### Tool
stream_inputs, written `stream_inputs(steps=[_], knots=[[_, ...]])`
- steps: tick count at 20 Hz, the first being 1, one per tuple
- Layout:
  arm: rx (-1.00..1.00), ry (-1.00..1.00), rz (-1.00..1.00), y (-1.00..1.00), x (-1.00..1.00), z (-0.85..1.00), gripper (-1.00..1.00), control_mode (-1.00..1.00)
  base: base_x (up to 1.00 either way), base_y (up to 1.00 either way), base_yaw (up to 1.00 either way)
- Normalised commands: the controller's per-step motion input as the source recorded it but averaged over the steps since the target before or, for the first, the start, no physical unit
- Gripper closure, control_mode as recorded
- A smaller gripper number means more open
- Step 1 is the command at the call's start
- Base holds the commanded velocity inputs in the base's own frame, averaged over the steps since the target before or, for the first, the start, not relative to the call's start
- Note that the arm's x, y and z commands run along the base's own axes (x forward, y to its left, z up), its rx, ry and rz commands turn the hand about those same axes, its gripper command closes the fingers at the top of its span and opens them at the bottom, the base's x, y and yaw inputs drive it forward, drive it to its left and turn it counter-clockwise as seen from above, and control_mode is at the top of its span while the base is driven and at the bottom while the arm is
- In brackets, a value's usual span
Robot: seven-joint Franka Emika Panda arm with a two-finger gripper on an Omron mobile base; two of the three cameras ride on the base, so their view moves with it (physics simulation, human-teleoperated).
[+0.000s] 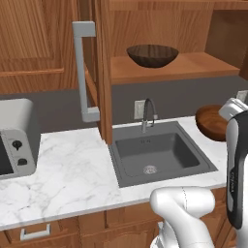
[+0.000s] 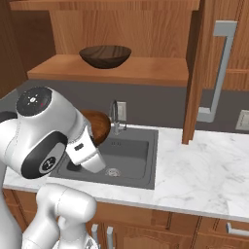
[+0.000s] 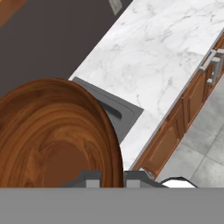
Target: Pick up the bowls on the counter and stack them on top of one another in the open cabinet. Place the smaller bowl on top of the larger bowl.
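Nearest: gripper (image 3: 112,177), fingers drawn nearly together, pinching the rim of the smaller bowl (image 3: 52,140); the reddish-brown bowl spreads toward 10 o'clock from the fingertips in the hand view. From the left base view the same bowl hangs off the arm at 3 o'clock, over the right end of the counter (image 1: 72,179), above the worktop rather than on it, by my reading.

Middle: sink (image 1: 160,155) with faucet (image 1: 147,114) behind.

Far: larger bowl (image 1: 152,55) upright on the open cabinet (image 1: 203,65) shelf, up toward 11 o'clock from the held bowl. The carry must rise and swing left, then settle inside it.
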Motion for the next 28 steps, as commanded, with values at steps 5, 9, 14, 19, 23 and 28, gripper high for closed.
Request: stream_inputs(steps=[5,9,14,19,23,28], knots=[[-0.02,0.00,-0.03,0.14,0.00,0.27,1.00,-1.00,0.00,0.00,0.00],[-0.01,0.00,-0.01,0.05,-0.02,0.47,1.00,-1.00,0.00,0.00,0.00],[0.02,0.00,0.00,0.00,-0.03,0.49,1.00,-1.00,0.00,0.00,0.00],[0.03,-0.02,0.00,0.03,-0.01,0.46,1.00,-1.00,0.00,0.00,0.00],[-0.03,-0.06,0.00,0.12,0.01,0.42,1.00,-1.00,0.00,0.00,0.00],[-0.03,-0.04,-0.01,0.15,0.05,0.29,1.00,-1.00,0.00,0.00,0.00]])
